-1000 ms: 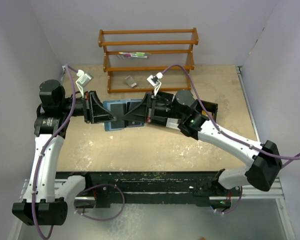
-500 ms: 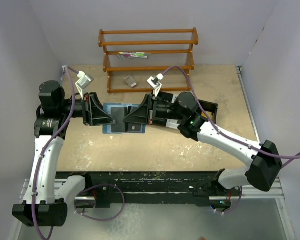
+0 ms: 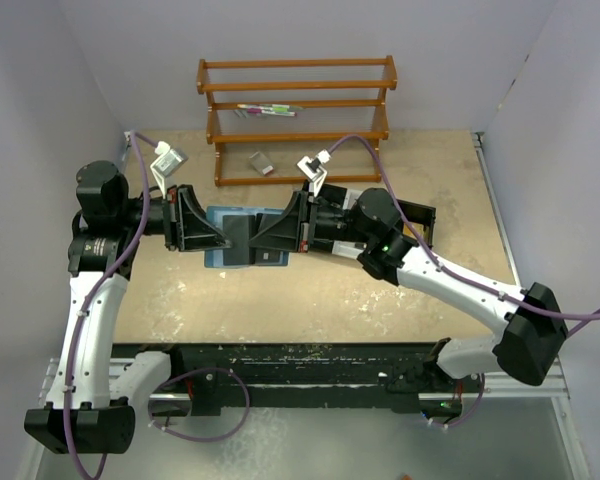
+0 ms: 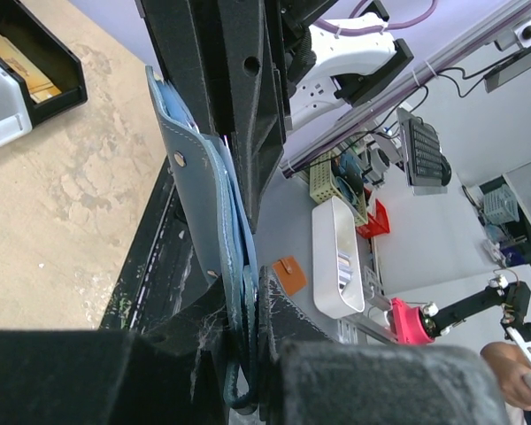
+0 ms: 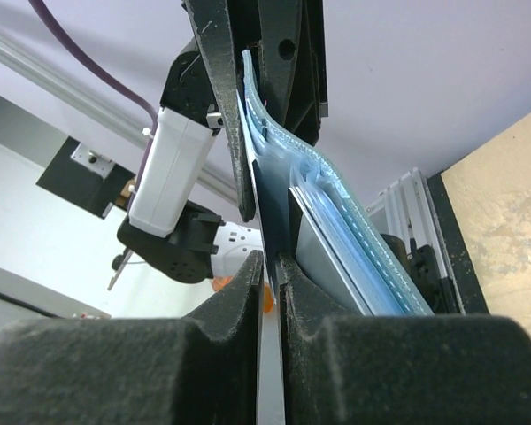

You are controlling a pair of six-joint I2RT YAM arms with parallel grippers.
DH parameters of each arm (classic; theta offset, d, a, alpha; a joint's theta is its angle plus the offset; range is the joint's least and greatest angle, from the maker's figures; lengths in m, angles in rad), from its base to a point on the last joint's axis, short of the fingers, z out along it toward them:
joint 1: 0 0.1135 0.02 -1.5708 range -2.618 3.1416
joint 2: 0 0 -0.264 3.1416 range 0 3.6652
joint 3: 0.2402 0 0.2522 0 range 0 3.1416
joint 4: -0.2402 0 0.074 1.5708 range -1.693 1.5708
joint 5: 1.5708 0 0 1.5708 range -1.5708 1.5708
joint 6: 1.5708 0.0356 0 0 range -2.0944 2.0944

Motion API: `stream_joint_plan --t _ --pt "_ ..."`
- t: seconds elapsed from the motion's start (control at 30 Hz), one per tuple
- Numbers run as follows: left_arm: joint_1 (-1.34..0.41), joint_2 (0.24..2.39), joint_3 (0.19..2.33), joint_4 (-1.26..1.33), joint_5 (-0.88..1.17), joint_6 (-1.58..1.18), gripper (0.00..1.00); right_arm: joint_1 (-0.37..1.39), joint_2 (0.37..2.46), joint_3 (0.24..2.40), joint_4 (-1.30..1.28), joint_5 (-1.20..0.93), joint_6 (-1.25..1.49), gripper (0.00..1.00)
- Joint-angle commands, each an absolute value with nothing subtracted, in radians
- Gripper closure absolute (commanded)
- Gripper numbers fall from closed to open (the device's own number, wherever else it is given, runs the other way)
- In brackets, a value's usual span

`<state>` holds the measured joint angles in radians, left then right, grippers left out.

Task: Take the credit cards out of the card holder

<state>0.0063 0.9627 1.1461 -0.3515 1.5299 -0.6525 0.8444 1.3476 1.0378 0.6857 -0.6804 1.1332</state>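
My left claw (image 4: pixel 248 305) is clamped on the edge of the wallet (image 4: pixel 203 204), holding it over the table (image 4: pixel 62 195). My right claw (image 5: pixel 267 266) is pinched almost closed on a thin card (image 3: pixel 239 240) at a pocket of the wallet. The 2 claws meet tip to tip mid-table. Behind them stands the rack (image 3: pixel 298 105), and a tray (image 3: pixel 423 222) lies by my right arm.

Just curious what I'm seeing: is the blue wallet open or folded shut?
Open: the wallet is spread flat between the left hand and right hand, dark cards showing inside.
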Motion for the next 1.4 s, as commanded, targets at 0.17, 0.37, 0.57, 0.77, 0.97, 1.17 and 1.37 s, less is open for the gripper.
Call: stream_joint_plan --t 0.17,0.37,0.57,0.77,0.97,1.17,1.37 --pt "0.008 0.941 1.146 -0.277 1.56 -0.687 0.94 0.845 1.316 1.038 0.769 -0.678 1.163 1.0" --pt "0.007 0.944 1.148 -0.275 1.565 -0.684 0.94 0.822 1.272 1.016 0.749 -0.665 1.157 1.0" --pt "0.008 0.95 1.157 -0.296 1.569 -0.65 0.93 0.765 1.22 0.941 0.704 -0.675 1.153 1.0" --pt "0.008 0.968 1.187 -0.387 1.557 -0.549 0.94 0.706 1.156 0.918 0.588 -0.696 1.123 1.0" --pt "0.01 1.032 1.319 -0.73 1.463 -0.2 0.94 0.53 1.02 0.91 0.236 -0.697 0.997 1.0" --pt "0.011 1.105 1.459 -0.994 1.273 0.111 0.96 0.323 0.971 0.882 -0.071 -0.658 0.86 1.0" --pt "0.011 1.081 1.453 -1.032 1.261 0.157 0.94 0.227 1.053 0.893 -0.259 -0.449 0.73 1.0"
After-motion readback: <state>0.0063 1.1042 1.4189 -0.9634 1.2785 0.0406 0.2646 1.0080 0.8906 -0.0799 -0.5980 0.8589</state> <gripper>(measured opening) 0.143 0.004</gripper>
